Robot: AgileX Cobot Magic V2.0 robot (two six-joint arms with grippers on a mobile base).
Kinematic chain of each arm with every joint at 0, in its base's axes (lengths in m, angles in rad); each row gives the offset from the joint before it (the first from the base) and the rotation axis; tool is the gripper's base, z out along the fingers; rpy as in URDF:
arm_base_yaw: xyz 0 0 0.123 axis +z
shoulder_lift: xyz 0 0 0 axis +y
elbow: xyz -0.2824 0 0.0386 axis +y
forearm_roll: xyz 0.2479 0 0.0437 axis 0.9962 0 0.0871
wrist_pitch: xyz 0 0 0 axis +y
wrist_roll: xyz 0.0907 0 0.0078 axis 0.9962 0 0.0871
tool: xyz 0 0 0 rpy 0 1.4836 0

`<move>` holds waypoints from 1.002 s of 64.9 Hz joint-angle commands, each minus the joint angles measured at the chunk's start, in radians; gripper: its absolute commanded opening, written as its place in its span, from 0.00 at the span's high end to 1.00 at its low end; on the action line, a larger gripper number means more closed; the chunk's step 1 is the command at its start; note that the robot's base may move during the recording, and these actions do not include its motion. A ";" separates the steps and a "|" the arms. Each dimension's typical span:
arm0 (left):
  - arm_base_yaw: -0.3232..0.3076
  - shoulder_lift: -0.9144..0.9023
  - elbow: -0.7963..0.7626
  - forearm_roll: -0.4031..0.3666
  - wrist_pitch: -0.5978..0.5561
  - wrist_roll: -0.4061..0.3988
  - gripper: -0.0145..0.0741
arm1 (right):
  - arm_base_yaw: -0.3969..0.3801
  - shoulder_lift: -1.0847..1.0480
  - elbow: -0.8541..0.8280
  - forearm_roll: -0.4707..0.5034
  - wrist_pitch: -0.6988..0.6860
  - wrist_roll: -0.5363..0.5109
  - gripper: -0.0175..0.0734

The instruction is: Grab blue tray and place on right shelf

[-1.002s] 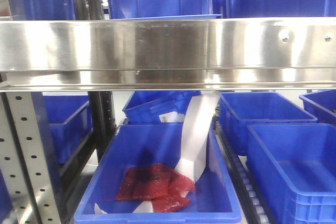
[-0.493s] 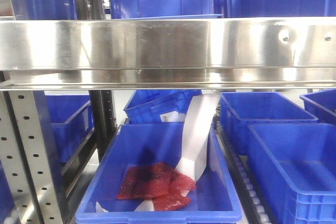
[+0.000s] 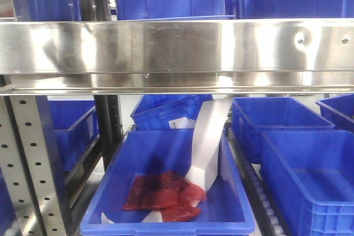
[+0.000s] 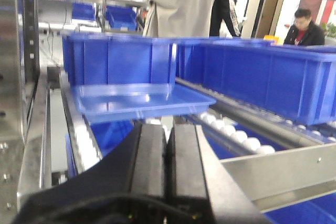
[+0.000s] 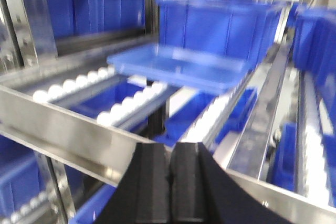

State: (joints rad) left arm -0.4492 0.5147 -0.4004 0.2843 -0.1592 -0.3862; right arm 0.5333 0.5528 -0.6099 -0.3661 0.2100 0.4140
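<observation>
The blue tray (image 4: 142,100) lies flat on the white rollers (image 4: 236,135) of the shelf in front of me, on the upper level behind the broad steel front rail. In the left wrist view a deep blue bin (image 4: 118,61) stands just behind the tray, touching or nearly touching its far edge, and a longer deep bin (image 4: 262,80) stands beside the tray on the neighbouring roller lane. In the right wrist view the same tray (image 5: 178,66) appears pale and blurred, resting on the rollers with a deep bin (image 5: 215,27) behind it.

The left claw (image 4: 168,156) is well short of the tray, its two black fingers (image 4: 149,156) pressed together with nothing between them. The right claw (image 5: 170,182) is likewise clamped to a thin seam, empty, and sits on the near side of the front rail from the tray.

In the front view, the rail spans the whole width, with a perforated upright (image 3: 33,164) below it. Under the rail, a deep bin (image 3: 171,186) holds red crinkled packets (image 3: 163,192) and a white folded strip (image 3: 207,142) leaning on its back wall. More deep bins (image 3: 304,175) sit beside it. A small white label (image 3: 177,121) shows on a tilted bin behind, but its print is too small to read; no other writing is legible.

Beyond the tray, in the left wrist view, a person in a light coat (image 4: 181,3) stands and another person (image 4: 304,27) sits.
</observation>
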 commanded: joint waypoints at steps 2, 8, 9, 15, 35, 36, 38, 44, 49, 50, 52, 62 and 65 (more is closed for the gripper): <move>-0.009 -0.015 -0.028 0.004 -0.116 -0.004 0.89 | -0.001 -0.012 -0.027 -0.018 -0.071 -0.010 0.75; -0.009 -0.015 -0.028 0.004 -0.134 -0.004 0.89 | -0.001 -0.010 -0.027 -0.018 -0.071 -0.010 0.75; -0.009 -0.015 -0.028 0.004 -0.134 -0.004 0.89 | -0.001 -0.010 -0.027 -0.018 -0.071 -0.010 0.75; -0.009 -0.015 -0.028 0.004 -0.134 -0.004 0.89 | -0.001 -0.010 -0.027 -0.018 -0.071 -0.010 0.75; -0.009 -0.015 -0.026 0.004 -0.134 -0.004 0.89 | -0.001 -0.010 -0.018 -0.018 -0.071 -0.010 0.75; -0.009 -0.015 -0.026 0.004 -0.134 -0.004 0.89 | -0.001 -0.010 -0.017 -0.018 -0.071 -0.010 0.75; -0.009 -0.015 -0.026 0.004 -0.134 -0.004 0.89 | -0.001 -0.011 -0.012 -0.018 -0.072 -0.010 0.75; -0.009 -0.015 -0.026 0.004 -0.134 -0.004 0.89 | -0.030 -0.053 0.012 0.018 -0.071 -0.006 0.75; -0.009 -0.015 -0.026 0.004 -0.134 -0.004 0.89 | -0.115 -0.124 0.056 0.064 -0.072 -0.069 0.75; -0.009 -0.015 -0.026 0.004 -0.134 -0.004 0.89 | -0.139 -0.145 0.070 0.076 -0.072 -0.094 0.75; -0.009 -0.015 -0.026 0.004 -0.134 -0.004 0.89 | -0.182 -0.180 0.096 0.106 -0.072 -0.167 0.75; -0.009 -0.015 -0.026 0.004 -0.134 -0.004 0.89 | -0.414 -0.350 0.251 0.359 -0.109 -0.461 0.75; -0.009 -0.015 -0.026 0.004 -0.134 -0.004 0.89 | -0.462 -0.391 0.310 0.375 -0.155 -0.463 0.75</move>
State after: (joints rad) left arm -0.4492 0.5000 -0.3960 0.2920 -0.2070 -0.3862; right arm 0.1422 0.2001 -0.3342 -0.0492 0.1913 0.0151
